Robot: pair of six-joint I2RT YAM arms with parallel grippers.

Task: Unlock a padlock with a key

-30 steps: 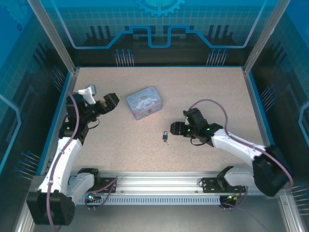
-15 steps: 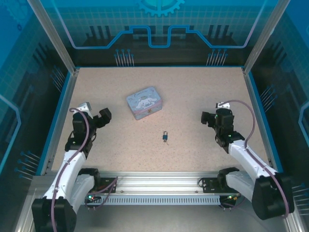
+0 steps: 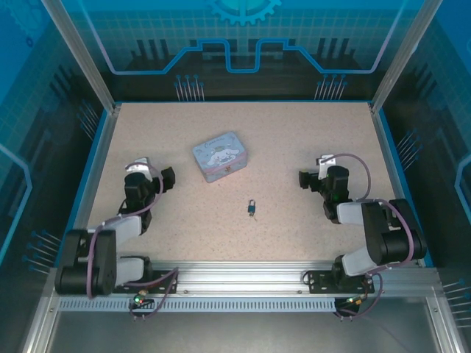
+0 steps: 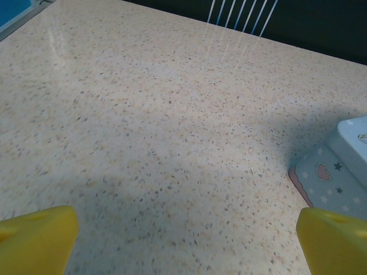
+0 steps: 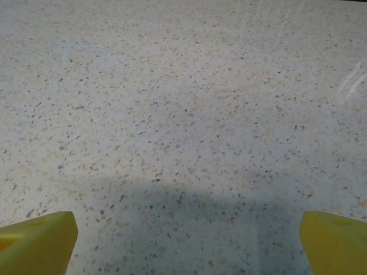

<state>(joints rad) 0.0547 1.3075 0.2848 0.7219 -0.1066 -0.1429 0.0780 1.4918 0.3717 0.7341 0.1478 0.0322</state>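
Spread wide, gripping nothing: left gripper (image 3: 168,179), right gripper (image 3: 304,179). Between them, unobstructed on table (image 3: 294,132), padlock (image 3: 252,208). Beyond, nearer left, tin (image 3: 218,156).

The padlock (image 3: 252,208) lies on the worktop (image 3: 294,140) near its middle, in front of the tin (image 3: 219,156) and slightly to its right (the two well apart). The left arm (image 3: 136,213) stands left of both, the right arm (image 3: 353,213) to their right.
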